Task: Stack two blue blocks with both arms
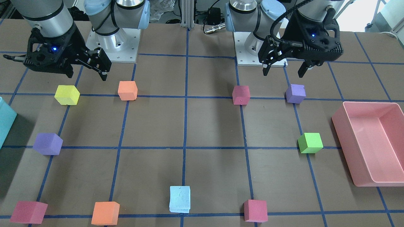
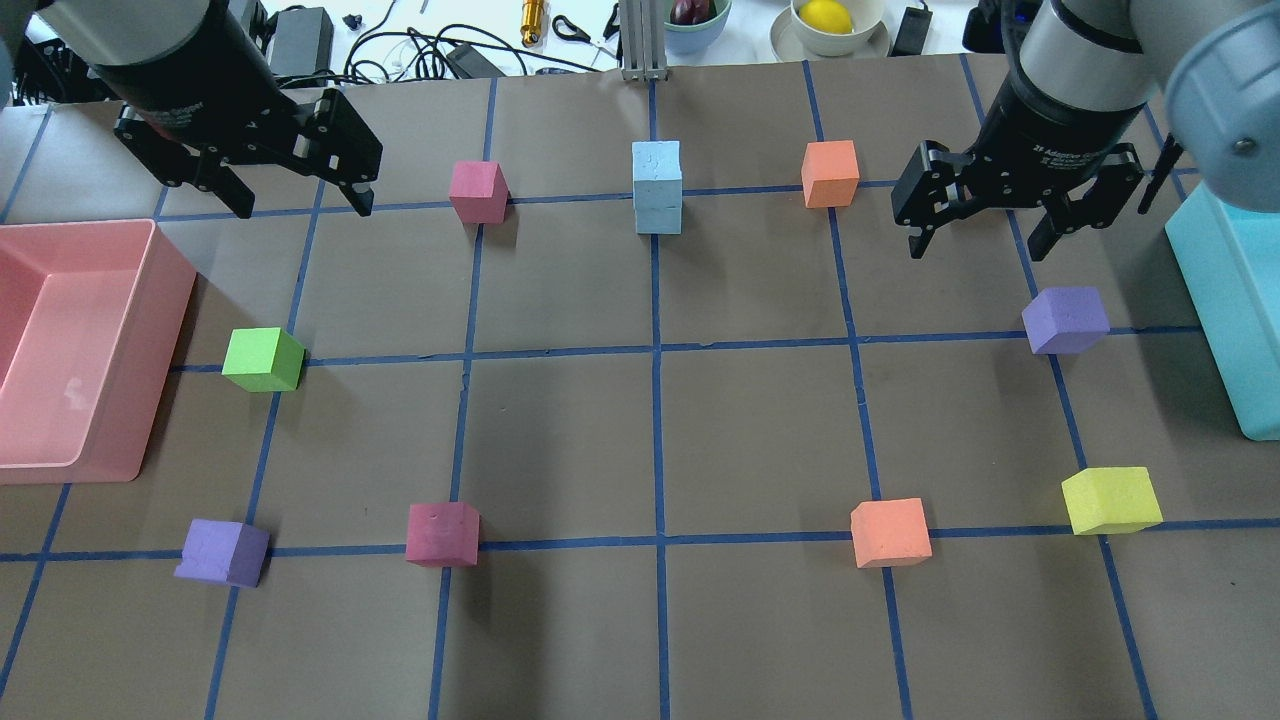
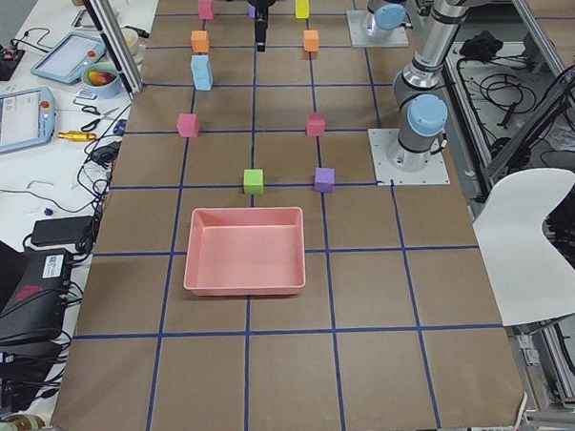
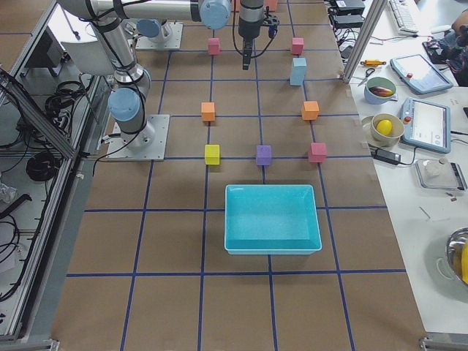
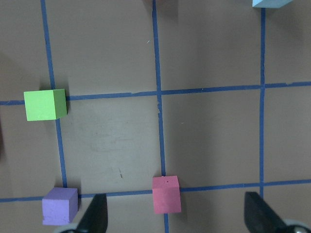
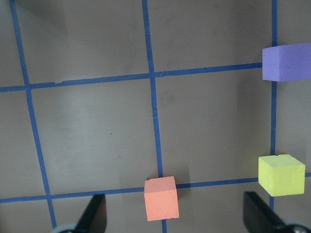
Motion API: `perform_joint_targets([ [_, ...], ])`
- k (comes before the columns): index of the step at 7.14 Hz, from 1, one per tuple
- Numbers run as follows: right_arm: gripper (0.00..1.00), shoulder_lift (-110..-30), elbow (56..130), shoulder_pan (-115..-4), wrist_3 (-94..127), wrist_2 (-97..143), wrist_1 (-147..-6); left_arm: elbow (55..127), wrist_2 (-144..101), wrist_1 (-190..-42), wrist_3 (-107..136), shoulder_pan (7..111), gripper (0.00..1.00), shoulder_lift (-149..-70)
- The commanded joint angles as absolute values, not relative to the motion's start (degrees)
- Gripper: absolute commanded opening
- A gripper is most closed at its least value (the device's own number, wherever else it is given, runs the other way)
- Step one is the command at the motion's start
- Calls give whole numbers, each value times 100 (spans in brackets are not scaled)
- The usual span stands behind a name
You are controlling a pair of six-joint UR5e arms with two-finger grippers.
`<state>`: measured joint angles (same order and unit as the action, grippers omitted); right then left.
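Note:
The two blue blocks (image 2: 657, 187) stand stacked one on the other on a blue tape line at the far middle of the table. The stack also shows in the front view (image 1: 180, 198) and in both side views (image 3: 201, 71) (image 4: 297, 71). Only its corner (image 5: 272, 3) shows in the left wrist view. My left gripper (image 2: 303, 205) is open and empty, raised to the left of the stack. My right gripper (image 2: 975, 248) is open and empty, raised to its right. Neither touches the stack.
A pink bin (image 2: 165, 340) stands at the left edge and a teal bin (image 2: 1225, 310) at the right edge. Loose cubes lie around: green (image 2: 262, 359), two purple (image 2: 1066, 319) (image 2: 222, 552), three pink (image 2: 477, 191) (image 2: 442, 533), two orange (image 2: 830, 173) (image 2: 890, 532), and yellow (image 2: 1110, 499).

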<state>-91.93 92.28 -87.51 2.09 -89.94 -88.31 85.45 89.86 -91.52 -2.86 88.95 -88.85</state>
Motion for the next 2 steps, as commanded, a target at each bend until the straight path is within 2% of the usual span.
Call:
perform_joint_targets([
  [1,100,-9193,9229,-8745,202,-9000,-8824,8613,9000,-8772,-281,8886,100,-8912],
  [2,100,-9193,9229,-8745,202,-9009,-8816,8613,9009,-8771,-281,8877,100,-8903],
])
